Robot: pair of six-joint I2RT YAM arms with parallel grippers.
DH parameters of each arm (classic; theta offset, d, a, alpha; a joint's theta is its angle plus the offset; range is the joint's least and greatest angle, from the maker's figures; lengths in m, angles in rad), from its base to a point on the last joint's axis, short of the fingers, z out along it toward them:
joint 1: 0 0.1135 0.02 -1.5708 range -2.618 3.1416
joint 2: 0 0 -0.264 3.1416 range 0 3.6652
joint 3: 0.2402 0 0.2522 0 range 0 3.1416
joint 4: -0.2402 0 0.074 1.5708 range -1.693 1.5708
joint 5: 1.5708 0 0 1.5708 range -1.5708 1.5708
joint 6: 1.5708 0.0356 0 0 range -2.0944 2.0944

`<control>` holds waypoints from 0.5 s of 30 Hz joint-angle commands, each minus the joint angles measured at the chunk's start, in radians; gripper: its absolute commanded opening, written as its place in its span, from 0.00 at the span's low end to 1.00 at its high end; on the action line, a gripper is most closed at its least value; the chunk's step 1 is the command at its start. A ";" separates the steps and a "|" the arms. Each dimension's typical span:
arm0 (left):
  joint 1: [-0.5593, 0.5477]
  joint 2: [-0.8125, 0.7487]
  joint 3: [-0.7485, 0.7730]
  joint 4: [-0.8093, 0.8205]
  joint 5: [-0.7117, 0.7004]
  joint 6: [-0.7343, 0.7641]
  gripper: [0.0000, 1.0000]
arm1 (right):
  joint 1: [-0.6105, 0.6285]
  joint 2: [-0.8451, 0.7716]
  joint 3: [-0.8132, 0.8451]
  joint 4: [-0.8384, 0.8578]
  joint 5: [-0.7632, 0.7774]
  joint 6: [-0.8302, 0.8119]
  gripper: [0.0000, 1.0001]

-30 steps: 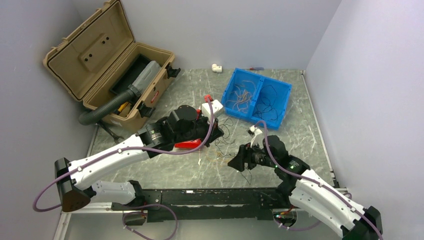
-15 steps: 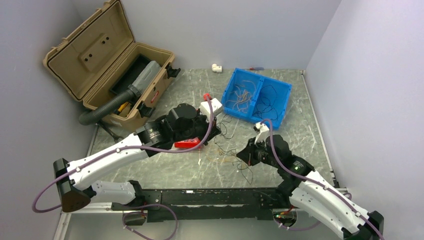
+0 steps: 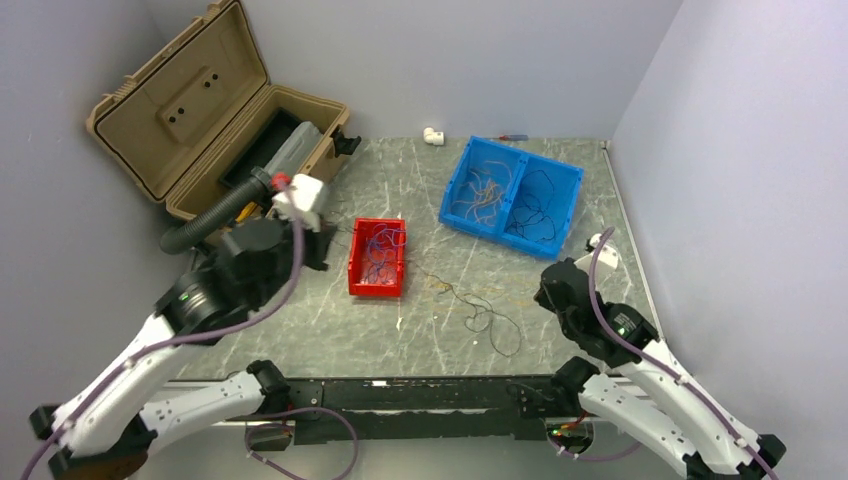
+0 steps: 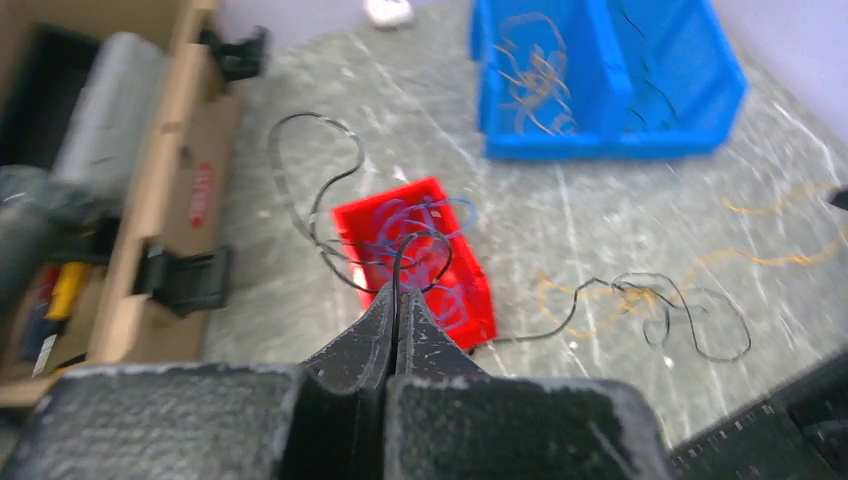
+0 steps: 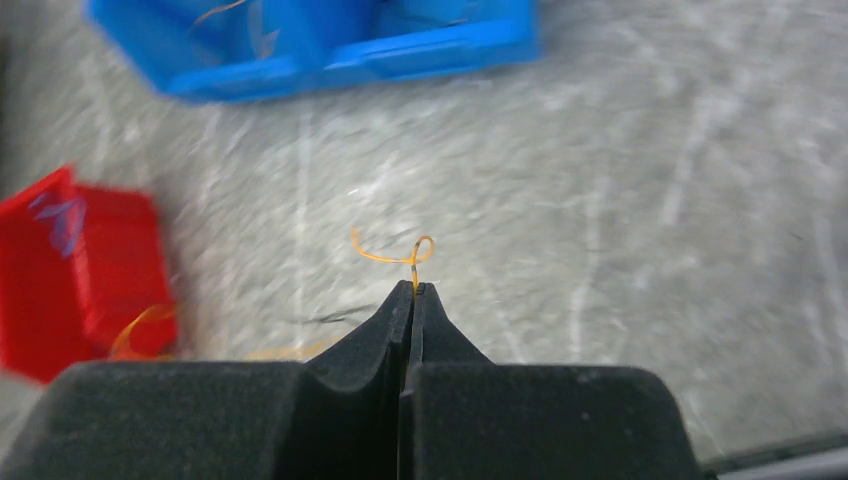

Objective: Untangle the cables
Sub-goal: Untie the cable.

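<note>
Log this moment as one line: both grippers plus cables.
left gripper: shut on black wire | right gripper: shut on orange wire | tangle: loose on table | red bin: blue wires inside

loc: robot lab bench | evid: bare walls (image 3: 450, 60), toolbox (image 3: 180, 110), blue parts bin (image 3: 514, 192)

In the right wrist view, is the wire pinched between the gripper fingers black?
No, the right gripper is shut on a thin orange wire, which curls just beyond its tip.
</note>
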 commanded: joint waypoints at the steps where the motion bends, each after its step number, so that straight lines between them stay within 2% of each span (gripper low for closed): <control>1: 0.036 -0.126 0.015 -0.111 -0.236 -0.011 0.00 | 0.005 0.100 0.095 -0.315 0.292 0.314 0.00; 3: 0.038 -0.166 0.033 -0.131 -0.290 -0.006 0.00 | 0.005 0.133 0.136 -0.403 0.330 0.407 0.00; 7: 0.037 -0.214 0.058 -0.145 -0.342 0.000 0.00 | 0.005 0.113 0.152 -0.398 0.341 0.375 0.00; 12: 0.037 -0.248 0.058 -0.115 -0.361 0.015 0.00 | 0.005 0.025 0.111 -0.222 0.264 0.182 0.00; 15: 0.038 -0.262 0.038 -0.048 -0.271 0.043 0.00 | 0.005 -0.027 0.072 -0.033 0.089 -0.058 0.00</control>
